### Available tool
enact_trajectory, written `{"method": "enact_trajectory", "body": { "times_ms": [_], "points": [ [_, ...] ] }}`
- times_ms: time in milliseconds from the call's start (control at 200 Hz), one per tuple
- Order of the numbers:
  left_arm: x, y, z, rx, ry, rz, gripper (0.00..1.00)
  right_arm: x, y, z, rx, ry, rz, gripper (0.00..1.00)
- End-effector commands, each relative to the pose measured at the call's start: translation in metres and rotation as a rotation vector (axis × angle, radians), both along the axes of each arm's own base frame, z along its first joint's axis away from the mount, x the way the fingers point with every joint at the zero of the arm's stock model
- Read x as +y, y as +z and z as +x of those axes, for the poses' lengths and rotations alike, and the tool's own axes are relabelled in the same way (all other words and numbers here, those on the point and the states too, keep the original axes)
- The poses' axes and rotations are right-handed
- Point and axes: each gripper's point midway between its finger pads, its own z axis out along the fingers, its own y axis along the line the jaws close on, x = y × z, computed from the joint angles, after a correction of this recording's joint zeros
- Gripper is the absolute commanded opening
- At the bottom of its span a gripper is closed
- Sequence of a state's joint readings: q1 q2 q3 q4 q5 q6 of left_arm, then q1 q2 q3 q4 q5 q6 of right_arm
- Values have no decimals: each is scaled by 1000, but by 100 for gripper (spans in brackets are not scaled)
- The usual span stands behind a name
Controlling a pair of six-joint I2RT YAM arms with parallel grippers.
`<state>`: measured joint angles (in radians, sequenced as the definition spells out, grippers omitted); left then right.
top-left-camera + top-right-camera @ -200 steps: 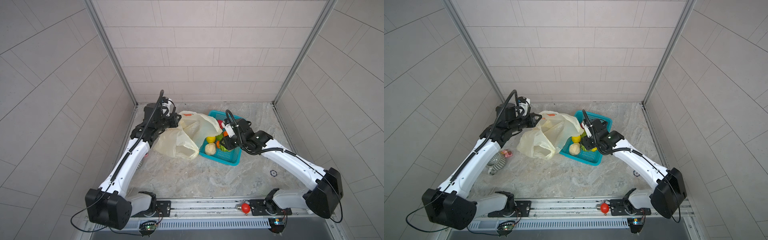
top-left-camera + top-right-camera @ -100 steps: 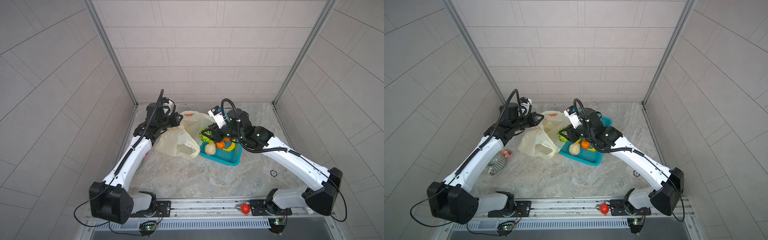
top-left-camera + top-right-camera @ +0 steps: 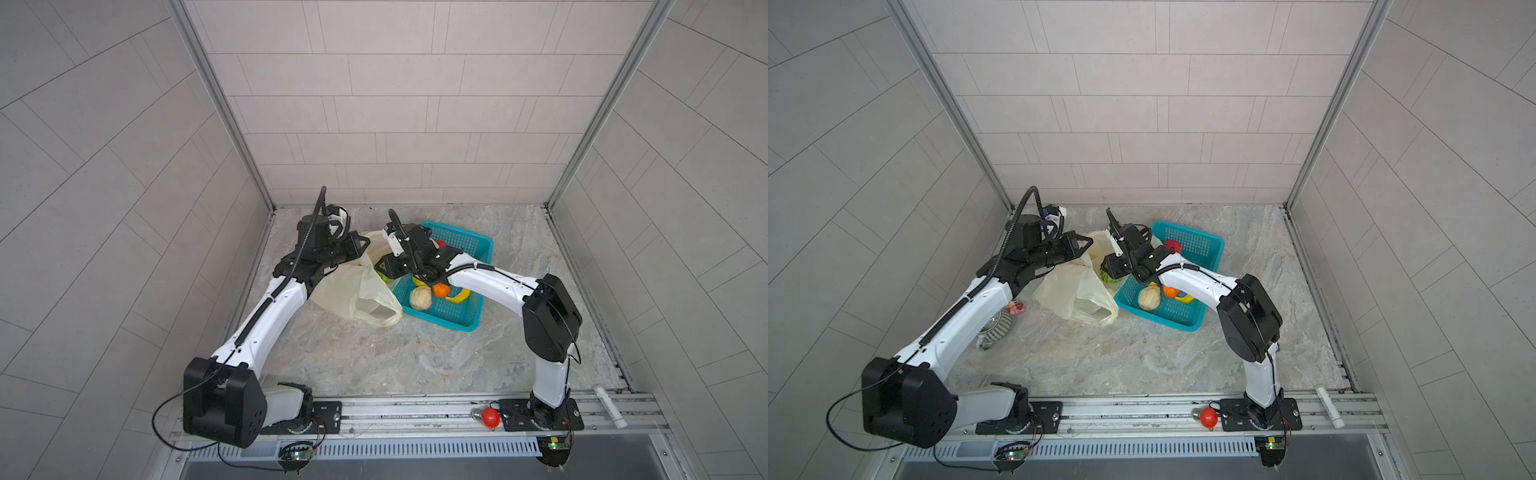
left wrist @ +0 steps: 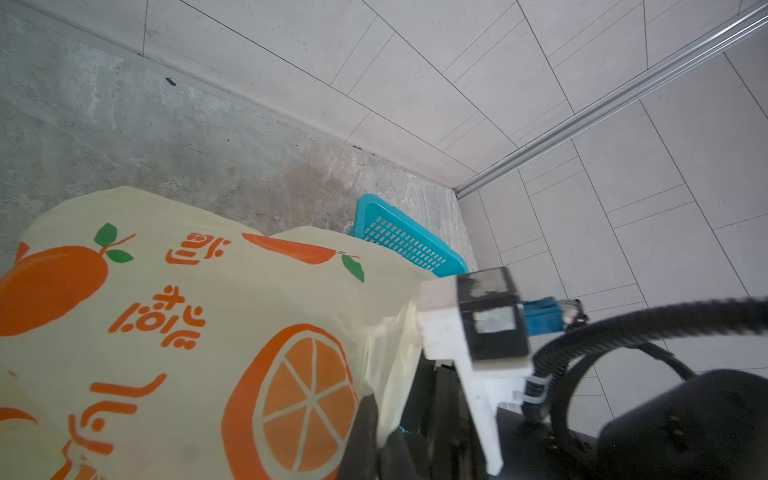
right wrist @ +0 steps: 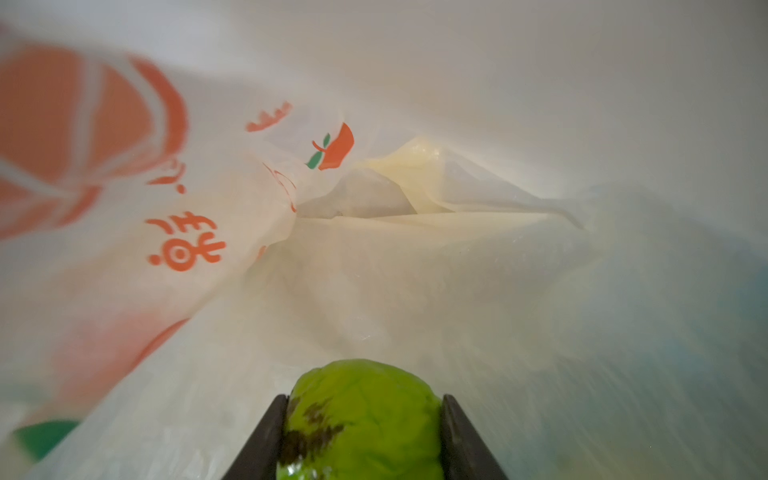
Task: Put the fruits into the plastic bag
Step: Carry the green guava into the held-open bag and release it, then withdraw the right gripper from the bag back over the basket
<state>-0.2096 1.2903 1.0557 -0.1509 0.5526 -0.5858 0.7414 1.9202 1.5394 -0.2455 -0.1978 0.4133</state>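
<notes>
Stone tabletop (image 3: 415,353), back edge: left gripper (image 3: 359,245) pinches the plastic bag (image 3: 357,291), right gripper (image 3: 385,270) holds a green fruit (image 5: 361,415) inside it; other fruits (image 3: 419,298) wait in the basket (image 3: 451,322).

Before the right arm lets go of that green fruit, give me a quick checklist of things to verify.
1. The green fruit is clamped in the right gripper: ok.
2. The fruit is inside the bag, with plastic all round it in the right wrist view: ok.
3. The left gripper is shut on the bag's top edge, holding the mouth up: ok.
4. Free space ahead of the fruit, nothing seen blocking: ok.
5. How far the fruit hangs above the bag's bottom: cannot tell.
6. More fruit waits in the basket, such as the whitish fruit: ok.
</notes>
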Motion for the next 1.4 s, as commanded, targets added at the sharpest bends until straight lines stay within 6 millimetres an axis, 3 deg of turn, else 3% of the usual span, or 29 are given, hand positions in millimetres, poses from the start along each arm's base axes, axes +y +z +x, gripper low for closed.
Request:
{"method": "enact_trajectory", "body": {
  "times_ms": [0, 95, 165, 205, 425, 651, 831, 1021, 1266, 1396],
  "points": [
    [-3, 12, -1, -40, -14, -31, 0, 3, 10, 9, -27, -47, 34, 42],
    [-3, 12, -2, -42, -18, -32, 0, 1, 10, 8, -26, -56, 39, 60],
    [-3, 13, -2, -45, -21, -34, 0, -3, 15, 8, -48, -64, 33, 79],
    [-3, 13, -3, -43, -20, -36, 0, -5, 20, 6, -65, -56, 31, 83],
    [-4, 13, -4, -45, -22, -51, 0, -30, 55, -2, -153, -52, 27, 83],
    [-4, 9, -8, -35, -27, -52, 0, -75, 83, -10, -208, -93, -7, 82],
    [-2, 8, -8, -30, -11, -43, 0, -84, 108, -41, -266, 41, 0, 82],
    [0, 9, -4, -32, 4, -40, 0, -105, 146, -69, -293, 107, 162, 82],
    [6, 17, 4, 21, 71, -136, 0, -152, 148, -48, -239, -14, 197, 81],
    [12, 20, 10, 62, 122, -162, 0, -167, 168, -50, -285, -41, 230, 82]
  ]
}}
